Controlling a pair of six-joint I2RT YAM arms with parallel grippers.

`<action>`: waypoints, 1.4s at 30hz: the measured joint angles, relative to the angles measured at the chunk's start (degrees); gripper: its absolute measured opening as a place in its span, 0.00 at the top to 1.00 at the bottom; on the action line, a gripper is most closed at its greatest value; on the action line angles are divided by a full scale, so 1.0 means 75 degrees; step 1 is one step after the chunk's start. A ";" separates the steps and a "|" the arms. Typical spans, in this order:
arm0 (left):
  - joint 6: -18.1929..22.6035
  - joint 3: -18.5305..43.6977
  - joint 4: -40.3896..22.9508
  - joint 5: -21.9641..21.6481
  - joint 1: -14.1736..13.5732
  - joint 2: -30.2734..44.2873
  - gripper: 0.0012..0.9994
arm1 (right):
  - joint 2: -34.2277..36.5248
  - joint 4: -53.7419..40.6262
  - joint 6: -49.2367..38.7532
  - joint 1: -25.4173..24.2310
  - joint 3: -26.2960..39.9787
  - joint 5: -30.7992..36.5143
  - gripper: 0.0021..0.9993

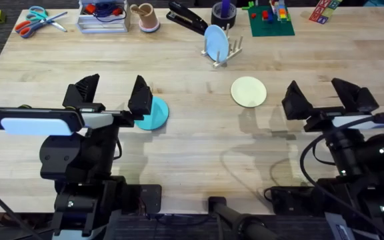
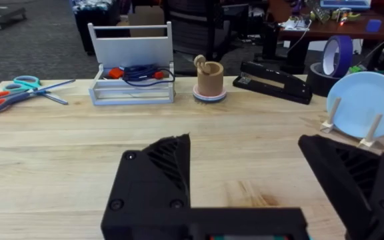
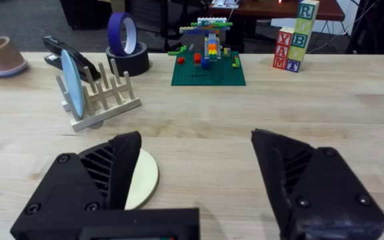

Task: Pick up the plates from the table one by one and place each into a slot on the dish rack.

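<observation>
A teal plate (image 1: 155, 114) lies flat on the table (image 1: 192, 153), partly under my left gripper (image 1: 112, 93), which is open and holds nothing. A cream-yellow plate (image 1: 249, 91) lies flat right of centre, also showing as the cream plate (image 3: 142, 179) beside one finger in the right wrist view. My right gripper (image 1: 325, 97) is open, to the right of it and nearer the front. The small wooden dish rack (image 1: 227, 52) stands at the back with a pale light-blue plate (image 1: 216, 41) upright in one slot; the rack (image 3: 102, 100) has several free slots.
Along the far edge sit scissors (image 1: 35, 20), a white open box, a small wooden cup (image 1: 145, 17), a black stapler (image 1: 187, 19), tape rolls (image 1: 223, 13), a green brick baseplate (image 1: 271, 21) and letter blocks (image 1: 323, 10).
</observation>
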 joint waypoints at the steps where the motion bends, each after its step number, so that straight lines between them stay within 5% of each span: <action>1: 0.0000 0.0000 0.0000 0.0000 0.0000 0.0000 0.01 | 0.0000 0.0000 0.0000 0.0000 0.0000 0.0000 0.00; 14: 0.0000 0.0010 0.0166 -0.0001 0.0000 0.0000 0.01 | 0.0003 0.0251 0.0000 0.0000 -0.0010 -0.0023 0.00; 18: 0.0000 0.0290 -0.0358 -0.0014 0.0000 0.0000 0.01 | 0.0003 0.0333 0.0000 0.0000 0.0002 -0.0026 0.00; 29: 0.0003 0.2863 -0.2666 -0.0243 0.0000 0.0078 0.01 | 0.0226 -0.0535 0.0005 0.0000 0.1811 -0.0026 0.00; 42: 0.0026 0.6349 -0.6443 -0.0455 0.0000 0.2544 0.01 | 0.2891 -0.4334 0.0026 0.0000 0.5300 -0.0029 0.00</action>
